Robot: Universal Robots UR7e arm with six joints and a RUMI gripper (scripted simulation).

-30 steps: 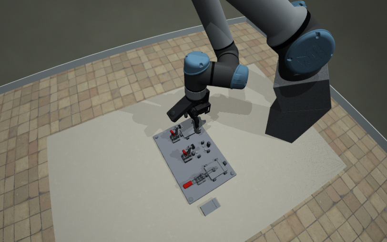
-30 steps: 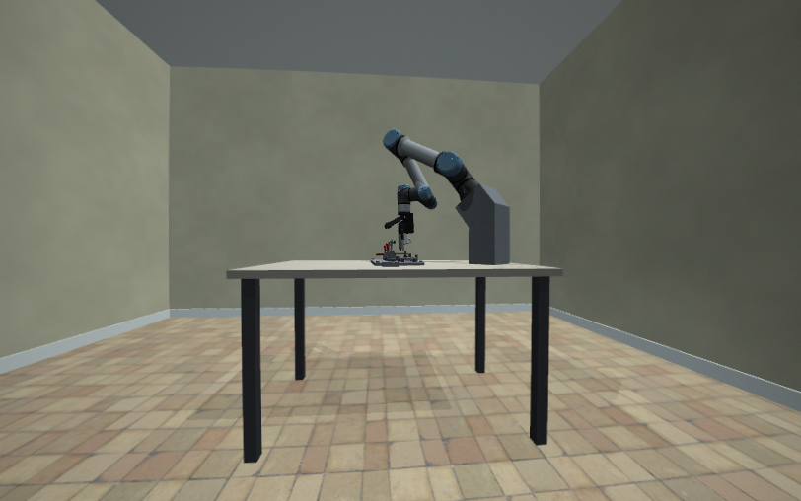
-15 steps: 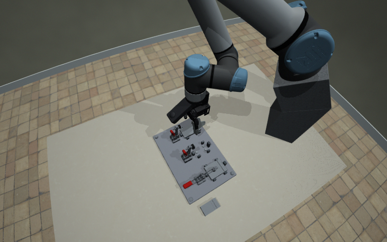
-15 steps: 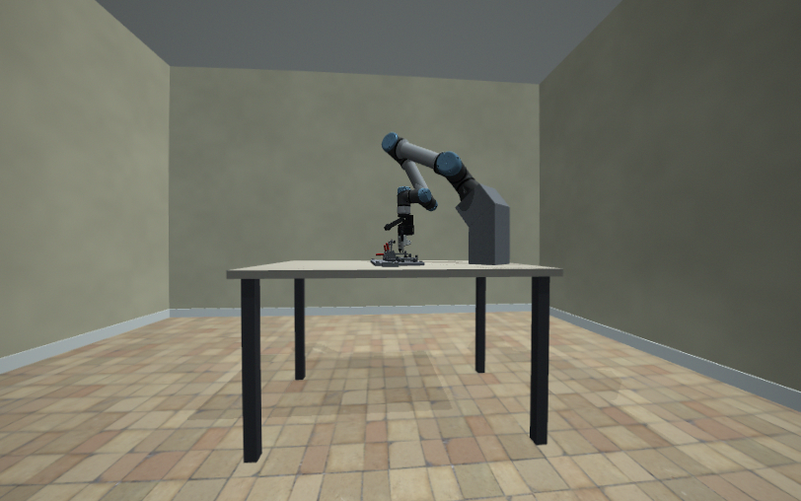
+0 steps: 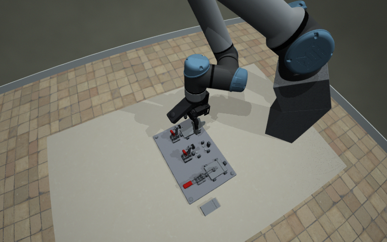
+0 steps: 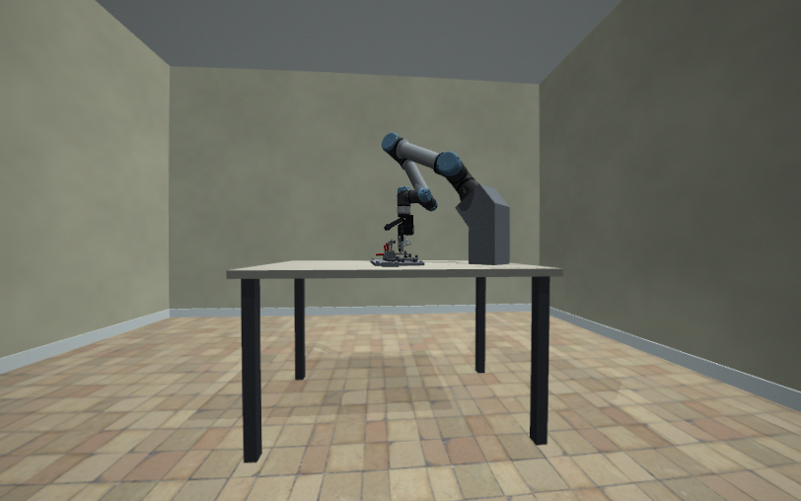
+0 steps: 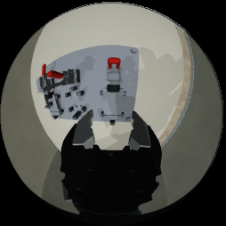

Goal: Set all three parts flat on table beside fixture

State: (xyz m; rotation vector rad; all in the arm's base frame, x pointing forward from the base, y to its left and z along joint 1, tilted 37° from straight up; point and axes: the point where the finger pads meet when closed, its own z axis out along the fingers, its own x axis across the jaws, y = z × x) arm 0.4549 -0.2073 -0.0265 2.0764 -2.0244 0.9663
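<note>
The grey fixture plate (image 5: 194, 164) lies on the table with three red-handled clamps. A pale flat part (image 5: 188, 131) sits in the far nest beside the far clamp (image 5: 172, 137). Another flat part (image 5: 216, 170) sits in the near nest under the long clamp (image 5: 196, 180). A third grey part (image 5: 210, 206) lies flat on the table just past the fixture's near end. My gripper (image 5: 196, 129) is open and empty, fingers pointing down, low over the far part. In the wrist view the open fingers frame the far nest, with the clamp's red handle (image 7: 113, 62) beyond.
The middle nest (image 5: 204, 146) holds only small pins and blocks beside its clamp (image 5: 186, 152). The robot's dark pedestal (image 5: 299, 105) stands at the right of the table. The side view shows the fixture (image 6: 397, 260) near the table's middle.
</note>
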